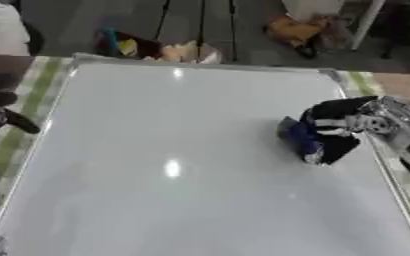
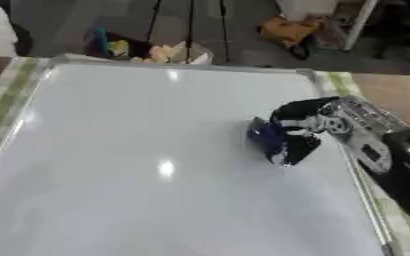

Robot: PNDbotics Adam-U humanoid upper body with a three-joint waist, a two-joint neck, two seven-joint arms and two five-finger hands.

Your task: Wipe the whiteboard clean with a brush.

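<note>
A large whiteboard (image 1: 173,150) lies flat before me and fills most of both views; its surface looks white with glare spots and no marks that I can make out. My right hand (image 1: 335,131) comes in from the right edge and is curled round a dark blue brush (image 1: 298,135), which rests against the board's right part. At the left edge of the left eye view, a dark shape with a black finger-like part (image 1: 7,120) shows beside the board's frame; it seems to be my left hand, and one of its fingers can be made out.
The board's metal frame (image 1: 200,64) runs along the far side. Beyond it lie colourful objects (image 1: 147,49) on a dark floor and an orange item (image 1: 292,29) near a white post. Green-striped cloth (image 1: 29,110) borders the left side.
</note>
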